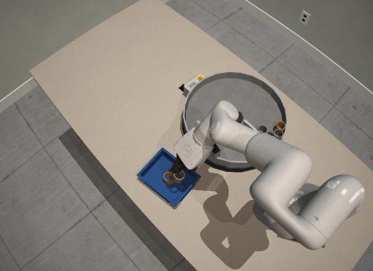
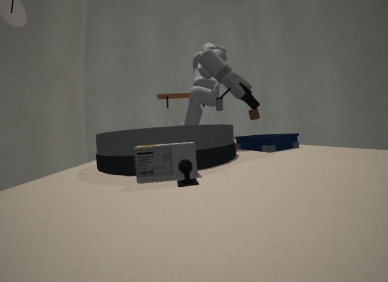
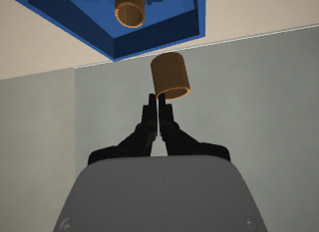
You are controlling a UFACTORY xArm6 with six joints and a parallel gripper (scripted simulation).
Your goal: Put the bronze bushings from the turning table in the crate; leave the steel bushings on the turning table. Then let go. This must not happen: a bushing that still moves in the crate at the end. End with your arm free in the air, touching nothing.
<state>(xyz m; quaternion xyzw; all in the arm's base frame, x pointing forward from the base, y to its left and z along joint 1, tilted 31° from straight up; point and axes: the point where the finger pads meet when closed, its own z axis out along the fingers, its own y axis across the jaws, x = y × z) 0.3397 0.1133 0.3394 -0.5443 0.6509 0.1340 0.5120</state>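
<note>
My gripper [image 1: 175, 171] [image 2: 256, 108] [image 3: 158, 103] is shut on the wall of a bronze bushing [image 1: 182, 180] [image 2: 254, 114] [image 3: 169, 75], which hangs tilted from the fingertips above the blue crate [image 1: 162, 162] [image 2: 266, 142] [image 3: 184, 26]. Another bronze bushing [image 1: 165, 180] [image 3: 130, 0] is in the crate. On the grey turning table [image 1: 210, 93] [image 2: 156, 141], a third bronze bushing [image 1: 280, 124] is near the right wall. Steel bushings [image 1: 262, 129] [image 1: 278, 133] are close to it.
A labelled box [image 1: 193, 83] [image 2: 165, 171] with a small black sensor stand [image 1: 182, 87] [image 2: 185, 166] is against the turning table's outer side. The turning table has a raised wall and a pale guide bar [image 1: 250, 125]. The arm hides part of its surface.
</note>
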